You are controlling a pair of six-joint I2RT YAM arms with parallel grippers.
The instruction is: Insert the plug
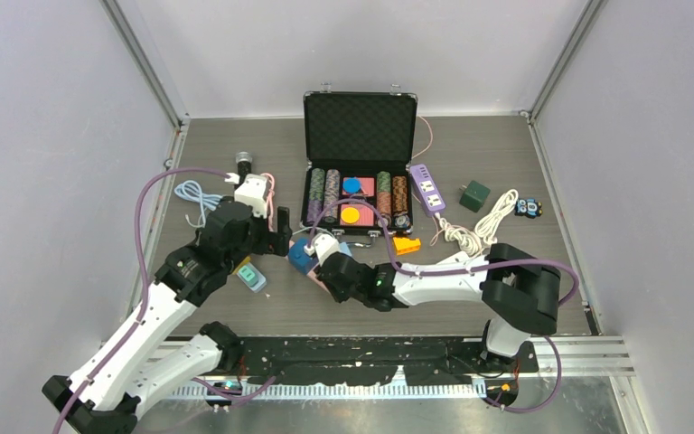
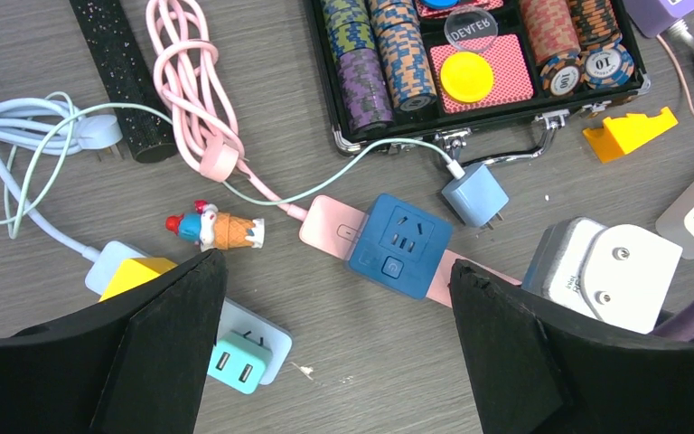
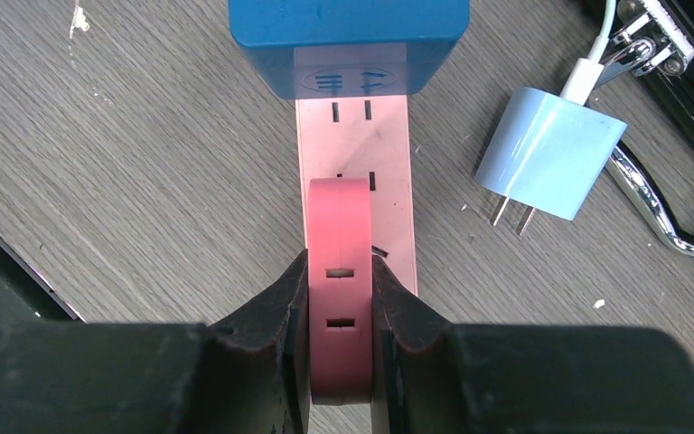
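My right gripper point(image 3: 339, 282) is shut on a red plug point(image 3: 338, 217), one finger on each flat side. The plug stands over the near end of a pink power strip point(image 3: 352, 136) lying on the table. I cannot tell whether its prongs are in the sockets. A blue cube adapter point(image 3: 348, 36) sits on the strip's far part. In the left wrist view my left gripper point(image 2: 336, 298) hangs open above bare table, near the strip point(image 2: 330, 221) and the blue cube point(image 2: 398, 244), holding nothing. From above, both grippers point(image 1: 280, 237) point(image 1: 321, 271) flank the cube point(image 1: 303, 253).
A light blue charger point(image 3: 551, 149) lies loose right of the strip. An open poker chip case point(image 1: 359, 136) stands behind. A teal plug point(image 2: 235, 362), an ice-cream toy point(image 2: 217, 228), coiled cables point(image 2: 190, 81), a purple power strip point(image 1: 426, 187) and a green cube point(image 1: 474, 194) lie around.
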